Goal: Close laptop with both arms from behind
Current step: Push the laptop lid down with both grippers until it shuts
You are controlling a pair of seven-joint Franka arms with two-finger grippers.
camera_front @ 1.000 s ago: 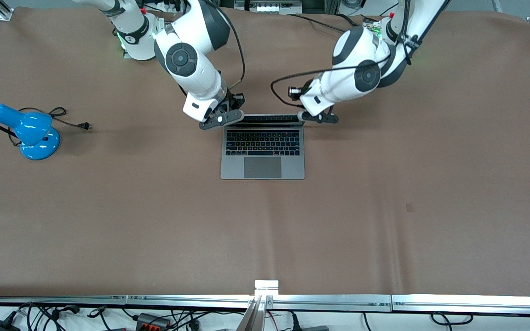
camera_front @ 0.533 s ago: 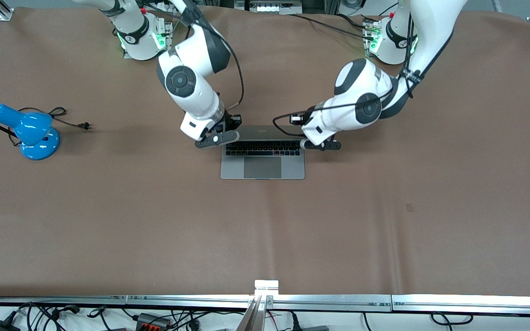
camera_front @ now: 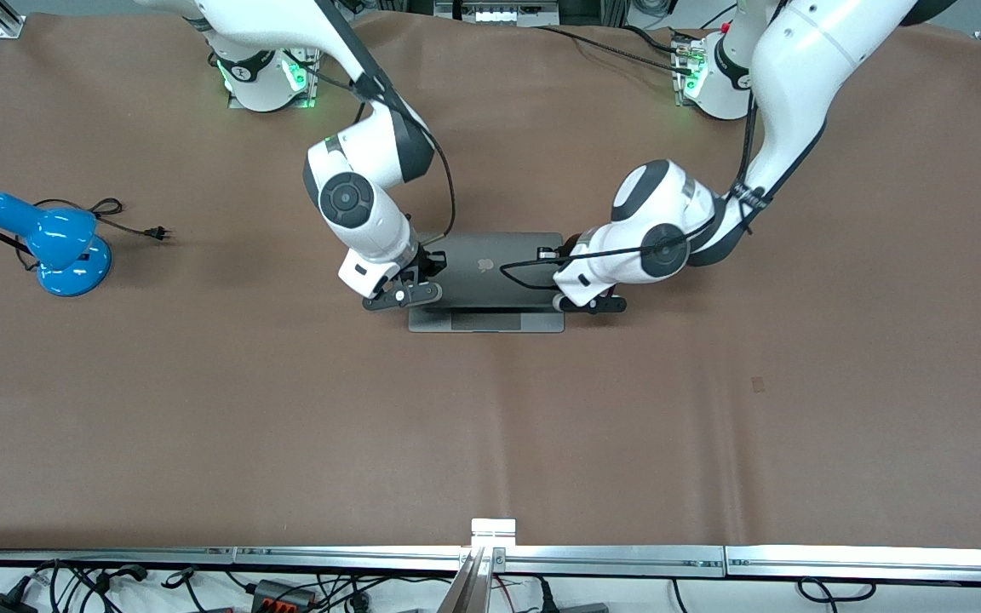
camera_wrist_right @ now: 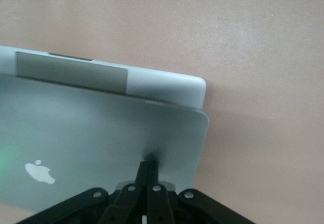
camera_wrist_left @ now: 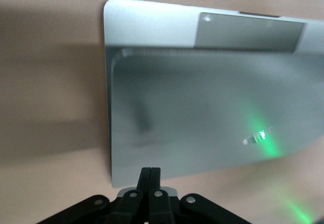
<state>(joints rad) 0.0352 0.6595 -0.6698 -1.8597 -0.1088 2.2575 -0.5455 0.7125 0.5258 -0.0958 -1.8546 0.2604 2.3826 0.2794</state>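
Observation:
The space-grey laptop [camera_front: 490,268] sits mid-table with its lid tilted far down over the base, so only a strip of palm rest and trackpad [camera_front: 486,322] shows. My right gripper [camera_front: 401,295] is shut, its fingertips against the lid's corner toward the right arm's end. In the right wrist view the gripper [camera_wrist_right: 147,171] presses on the lid [camera_wrist_right: 101,138] beside the apple logo [camera_wrist_right: 39,171]. My left gripper [camera_front: 590,304] is shut at the lid's other corner. In the left wrist view the gripper [camera_wrist_left: 151,176] sits at the lid's [camera_wrist_left: 202,113] edge.
A blue desk lamp [camera_front: 48,243] with a loose black cord and plug [camera_front: 158,232] lies toward the right arm's end of the table. The brown table mat [camera_front: 490,426] stretches toward the front camera, ending at a metal rail [camera_front: 490,558].
Both grippers have moved toward the front camera and down, pushing the lid from upright to nearly flat. The keyboard is now covered.

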